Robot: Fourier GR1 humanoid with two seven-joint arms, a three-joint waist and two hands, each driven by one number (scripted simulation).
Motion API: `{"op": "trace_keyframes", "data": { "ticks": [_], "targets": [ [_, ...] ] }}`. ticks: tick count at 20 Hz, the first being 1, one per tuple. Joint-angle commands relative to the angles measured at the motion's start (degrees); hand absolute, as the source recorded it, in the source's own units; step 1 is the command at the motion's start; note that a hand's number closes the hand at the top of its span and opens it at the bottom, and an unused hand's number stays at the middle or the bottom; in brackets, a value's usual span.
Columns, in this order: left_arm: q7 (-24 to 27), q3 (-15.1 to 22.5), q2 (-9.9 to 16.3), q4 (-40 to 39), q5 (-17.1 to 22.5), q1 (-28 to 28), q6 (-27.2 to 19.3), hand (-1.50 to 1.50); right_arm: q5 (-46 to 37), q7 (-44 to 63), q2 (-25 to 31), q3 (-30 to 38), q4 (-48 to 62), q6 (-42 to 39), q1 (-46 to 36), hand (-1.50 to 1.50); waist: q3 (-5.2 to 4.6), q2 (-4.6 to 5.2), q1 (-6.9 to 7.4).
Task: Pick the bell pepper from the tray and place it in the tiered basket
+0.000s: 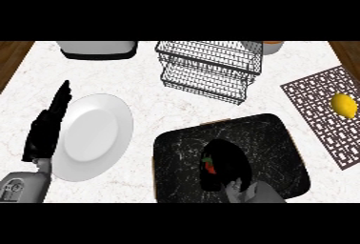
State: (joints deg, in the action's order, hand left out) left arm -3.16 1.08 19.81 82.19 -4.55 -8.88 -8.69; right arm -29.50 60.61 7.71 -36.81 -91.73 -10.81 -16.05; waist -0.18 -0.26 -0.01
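My right hand (226, 167) curls its fingers round the one pepper (209, 165) on the tray (281, 143). My left hand (48, 126) rests flat, fingers straight together (beside the one plate (93, 136)); one basket (209, 66) stands beyond.

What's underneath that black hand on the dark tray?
Under the right hand, a bit of red bell pepper peeks out, on the tray. The rest of it is covered by the curled fingers.
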Motion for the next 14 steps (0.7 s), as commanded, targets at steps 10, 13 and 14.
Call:
{"op": "trace_keyframes", "data": {
  "ticks": [10, 13, 14],
  "targets": [
    [-0.4, 4.3, -2.1, -0.4, -1.1, -5.2, 2.5, 0.0, -7.1, 10.5, -7.6, 0.3, 19.4, 19.4, -28.6, 1.5, 0.0, 1.64, 8.89],
    [-1.5, 3.6, -2.0, -1.0, -0.4, -6.0, 2.7, 0.0, -11.4, 10.3, -7.7, 2.7, 19.7, 26.3, -33.7, 1.5, 0.01, 1.18, 8.45],
    [-0.5, 3.6, -1.7, -0.9, -0.5, -5.3, 3.0, 0.0, -12.4, 11.5, -7.7, 3.6, 20.3, 26.9, -36.2, 1.5, -0.1, 0.96, 9.16]
  ]
}}
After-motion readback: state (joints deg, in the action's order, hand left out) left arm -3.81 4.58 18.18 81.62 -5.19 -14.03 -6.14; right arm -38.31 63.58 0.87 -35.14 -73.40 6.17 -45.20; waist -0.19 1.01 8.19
